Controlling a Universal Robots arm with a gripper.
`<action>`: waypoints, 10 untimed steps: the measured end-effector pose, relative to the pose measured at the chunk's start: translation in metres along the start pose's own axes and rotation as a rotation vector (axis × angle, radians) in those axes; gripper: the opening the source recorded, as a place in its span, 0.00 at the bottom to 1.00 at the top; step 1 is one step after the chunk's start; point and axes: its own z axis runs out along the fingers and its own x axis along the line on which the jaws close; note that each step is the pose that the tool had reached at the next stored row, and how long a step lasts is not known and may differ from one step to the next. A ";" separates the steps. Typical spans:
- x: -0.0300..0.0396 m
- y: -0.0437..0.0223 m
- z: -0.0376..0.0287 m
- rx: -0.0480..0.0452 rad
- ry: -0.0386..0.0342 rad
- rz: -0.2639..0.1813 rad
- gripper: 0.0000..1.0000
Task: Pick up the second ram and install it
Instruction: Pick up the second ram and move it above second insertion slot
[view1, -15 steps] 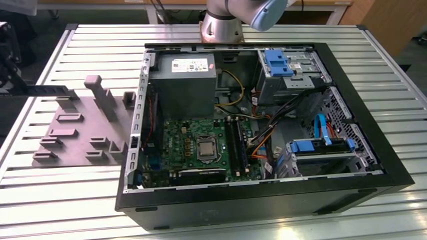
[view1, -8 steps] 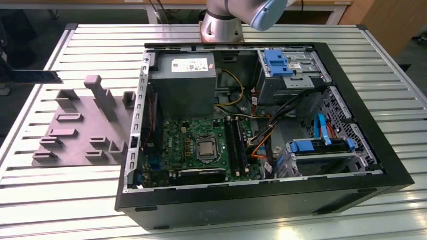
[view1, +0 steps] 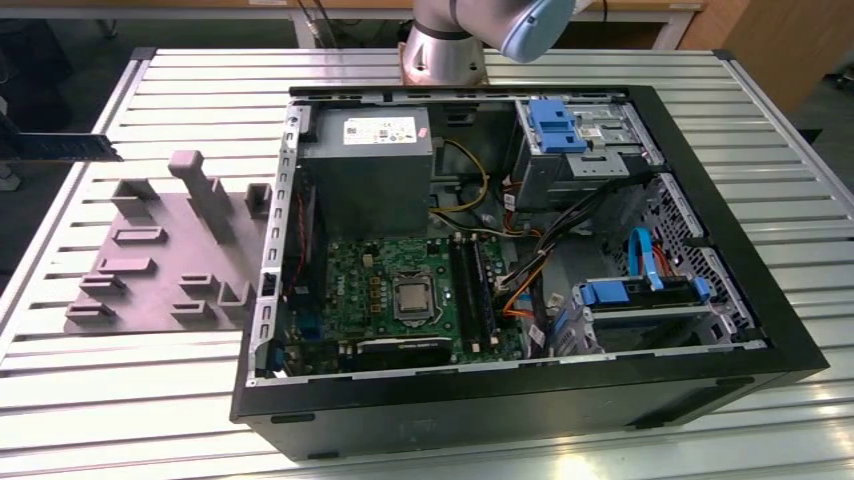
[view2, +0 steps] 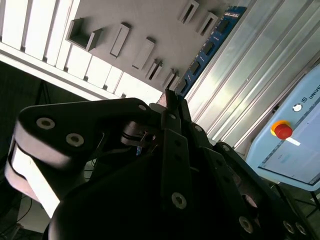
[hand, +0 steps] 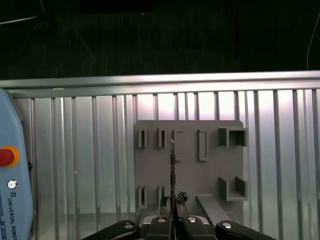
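The second ram (view2: 212, 42) is held in the gripper (view2: 169, 102), whose fingers are closed tight on one end of it, so the blue stick and its row of black chips reach out past the fingertips. In the first wrist view the ram (hand: 172, 167) shows edge-on as a thin line rising from the closed gripper (hand: 173, 204), in front of the grey plate (hand: 200, 175) with its upright blocks. In the exterior view the ram (view1: 67, 148) lies level at the exterior view's left edge, seemingly raised clear of the grey plate (view1: 147, 275) on the slatted counter (view1: 134, 420). The open computer case (view1: 747, 340) sits to the plate's right in that view, with the green motherboard (view1: 354, 270) inside.
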 end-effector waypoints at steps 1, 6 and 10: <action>0.0000 0.0000 0.0000 0.0000 0.0000 0.000 0.14; 0.0000 -0.0003 0.0000 0.0000 0.0000 0.000 0.14; 0.0000 -0.0004 0.0000 0.0000 0.0000 0.000 0.14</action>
